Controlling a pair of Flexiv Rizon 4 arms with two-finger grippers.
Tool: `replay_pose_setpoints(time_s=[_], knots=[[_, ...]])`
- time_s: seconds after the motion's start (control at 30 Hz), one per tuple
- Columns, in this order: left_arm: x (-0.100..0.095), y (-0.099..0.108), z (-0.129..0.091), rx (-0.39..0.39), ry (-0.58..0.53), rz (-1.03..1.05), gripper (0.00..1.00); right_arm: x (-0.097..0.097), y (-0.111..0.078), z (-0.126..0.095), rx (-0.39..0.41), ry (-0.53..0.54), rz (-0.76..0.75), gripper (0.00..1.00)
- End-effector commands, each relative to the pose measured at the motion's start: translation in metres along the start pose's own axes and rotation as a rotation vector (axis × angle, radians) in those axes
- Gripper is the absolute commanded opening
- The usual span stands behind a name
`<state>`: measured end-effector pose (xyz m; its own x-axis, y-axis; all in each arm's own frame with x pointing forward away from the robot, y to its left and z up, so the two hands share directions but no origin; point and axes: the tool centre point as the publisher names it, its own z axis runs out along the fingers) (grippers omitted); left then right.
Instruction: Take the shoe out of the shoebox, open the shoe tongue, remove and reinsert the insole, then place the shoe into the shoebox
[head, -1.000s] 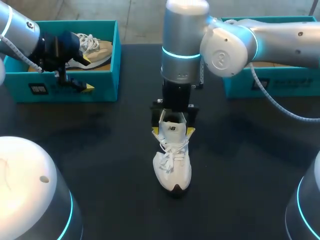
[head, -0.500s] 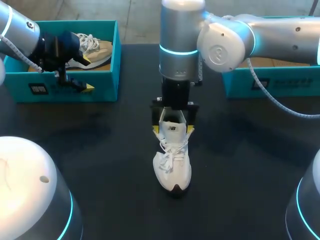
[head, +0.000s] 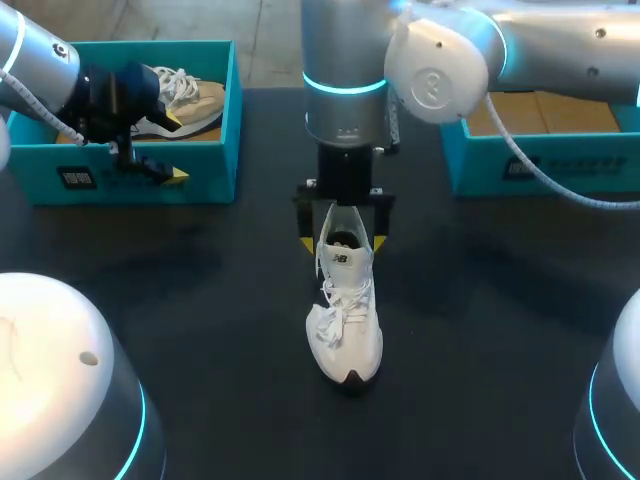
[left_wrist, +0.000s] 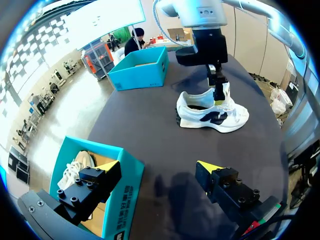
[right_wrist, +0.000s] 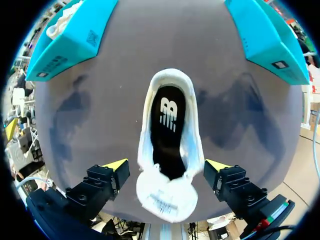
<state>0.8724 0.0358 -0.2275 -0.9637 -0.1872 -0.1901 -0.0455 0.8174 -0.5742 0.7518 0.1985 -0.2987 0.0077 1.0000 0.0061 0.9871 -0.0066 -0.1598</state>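
Head view shows the black table with one teal shoebox at upper left and another shoebox at upper right, and the white shoe standing out on the table at centre, toe toward the lower edge. So I judge the take-out step done. My right gripper hangs over the tongue, fingers spread wide and apart from the shoe's sides, holding nothing. My left gripper sits at the front wall of the upper-left box, also wide and holding nothing, next to a second shoe lying inside. Only the right wrist view looks down into the shoe. There the tongue lies pulled open between my fingers, and the dark insole is seated inside. I cannot tell whether it has been out yet. Boxing the shoe is still left.
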Motion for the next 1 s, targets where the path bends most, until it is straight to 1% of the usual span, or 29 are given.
replay_pose_setpoints(time_s=[0.03, 0.1, 0.17, 0.2, 0.23, 0.27, 0.3, 0.33, 0.37, 0.4, 0.43, 0.47, 0.5, 0.73, 0.87, 1.0], knots=[[0.000, 0.000, 0.000, -0.004, 0.000, 0.000, 1.00, -0.004, -0.021, -0.022, -0.071, -0.001, 0.020, 1.00], [0.000, 0.000, 0.000, -0.004, 0.000, 0.000, 1.00, -0.005, -0.027, -0.028, -0.084, -0.013, 0.035, 1.00], [0.000, 0.000, 0.000, -0.004, 0.000, 0.000, 1.00, -0.007, -0.034, -0.032, -0.088, -0.027, 0.053, 0.97], [0.000, 0.000, 0.000, -0.004, 0.000, 0.000, 1.00, -0.008, -0.038, -0.034, -0.091, -0.029, 0.064, 0.92], [0.000, 0.000, 0.000, -0.004, 0.000, 0.000, 1.00, -0.009, -0.042, -0.035, -0.089, -0.036, 0.074, 0.82], [0.000, 0.000, 0.000, -0.004, 0.000, 0.000, 1.00, -0.010, -0.046, -0.035, -0.090, -0.042, 0.087, 0.75], [0.000, 0.000, 0.000, -0.004, 0.000, 0.000, 1.00, -0.011, -0.050, -0.034, -0.091, -0.045, 0.098, 0.71], [0.000, 0.000, 0.000, -0.004, 0.000, 0.000, 1.00, -0.011, -0.054, -0.033, -0.088, -0.046, 0.106, 0.70], [0.000, 0.000, 0.000, -0.004, 0.000, 0.000, 1.00, -0.011, -0.059, -0.031, -0.088, -0.040, 0.116, 0.64], [0.000, 0.000, 0.000, -0.004, 0.000, 0.000, 1.00, -0.010, -0.063, -0.030, -0.086, -0.032, 0.122, 0.64], [0.000, 0.000, 0.000, -0.004, 0.000, 0.000, 1.00, -0.009, -0.065, -0.029, -0.085, -0.027, 0.124, 0.60], [0.000, 0.000, 0.000, -0.004, 0.000, 0.000, 1.00, -0.007, -0.068, -0.026, -0.082, -0.019, 0.126, 0.47], [0.000, 0.000, 0.000, -0.004, 0.000, 0.000, 1.00, -0.006, -0.070, -0.024, -0.079, -0.013, 0.126, 0.45], [0.000, 0.000, 0.000, -0.004, 0.000, 0.000, 1.00, -0.009, -0.083, -0.009, -0.065, 0.017, 0.148, 0.44], [0.000, 0.000, 0.000, -0.004, 0.000, 0.000, 1.00, -0.007, -0.084, -0.004, -0.050, 0.037, 0.124, 0.45], [0.000, 0.000, 0.000, -0.004, 0.000, 0.000, 1.00, -0.006, -0.079, 0.004, -0.035, 0.054, 0.107, 0.45]])
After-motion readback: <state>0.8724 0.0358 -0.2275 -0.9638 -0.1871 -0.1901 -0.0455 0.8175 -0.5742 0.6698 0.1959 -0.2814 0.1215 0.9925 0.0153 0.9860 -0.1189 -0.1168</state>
